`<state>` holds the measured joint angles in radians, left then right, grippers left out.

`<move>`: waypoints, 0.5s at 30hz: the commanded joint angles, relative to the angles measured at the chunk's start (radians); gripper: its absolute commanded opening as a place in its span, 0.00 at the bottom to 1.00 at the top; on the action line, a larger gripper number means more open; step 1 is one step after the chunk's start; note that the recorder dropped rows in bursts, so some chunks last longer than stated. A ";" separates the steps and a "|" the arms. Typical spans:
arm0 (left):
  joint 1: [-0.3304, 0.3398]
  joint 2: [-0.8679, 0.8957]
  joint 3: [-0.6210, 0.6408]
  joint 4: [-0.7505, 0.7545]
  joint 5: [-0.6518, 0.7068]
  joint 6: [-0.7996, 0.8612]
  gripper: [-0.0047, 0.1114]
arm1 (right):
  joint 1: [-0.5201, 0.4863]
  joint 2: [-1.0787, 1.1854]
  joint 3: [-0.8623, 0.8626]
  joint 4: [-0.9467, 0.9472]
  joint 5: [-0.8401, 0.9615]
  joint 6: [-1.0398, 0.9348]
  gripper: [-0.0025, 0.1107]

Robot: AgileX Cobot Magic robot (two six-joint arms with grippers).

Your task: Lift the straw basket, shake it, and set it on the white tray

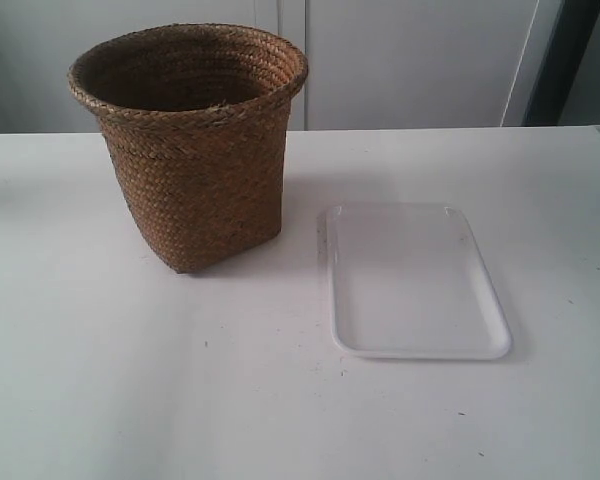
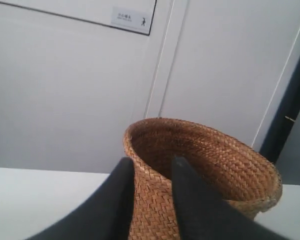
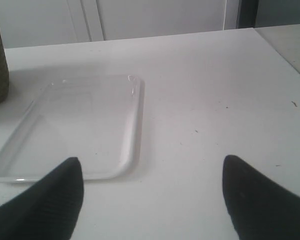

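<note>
Basket: straw basket [image 1: 195, 150] stands upright on the table [image 1: 100, 390], near the white tray [image 1: 417, 348], not touching it.
Left grip: left gripper [image 2: 151, 161] has only a narrow gap, holds nothing; basket is ahead.
Right grip: right gripper [image 3: 151, 160] is spread wide, empty, facing the tray.
Handling: prob. light; weave semi-stiff w/ some give, rough, not slippery.
Hold: you should pinch the braided rim [image 1: 280, 95], wall between jaws.

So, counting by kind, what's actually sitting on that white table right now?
Brown woven straw basket: 1
Glossy white rectangular tray: 1
Total: 2
</note>
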<state>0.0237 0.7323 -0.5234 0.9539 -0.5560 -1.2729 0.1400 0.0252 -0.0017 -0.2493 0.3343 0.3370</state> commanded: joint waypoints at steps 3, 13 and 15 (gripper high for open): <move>0.002 0.262 -0.195 0.220 0.048 -0.222 0.50 | -0.006 0.000 0.002 -0.012 0.000 -0.001 0.65; -0.020 0.654 -0.517 0.625 -0.059 -0.649 0.54 | -0.006 0.000 0.002 -0.012 0.000 -0.001 0.65; -0.042 0.682 -0.549 0.607 0.043 -0.713 0.56 | -0.006 0.000 0.002 -0.012 0.000 -0.001 0.65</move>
<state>0.0048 1.3768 -1.0197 1.5491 -0.6005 -1.8955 0.1400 0.0252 -0.0017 -0.2493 0.3343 0.3370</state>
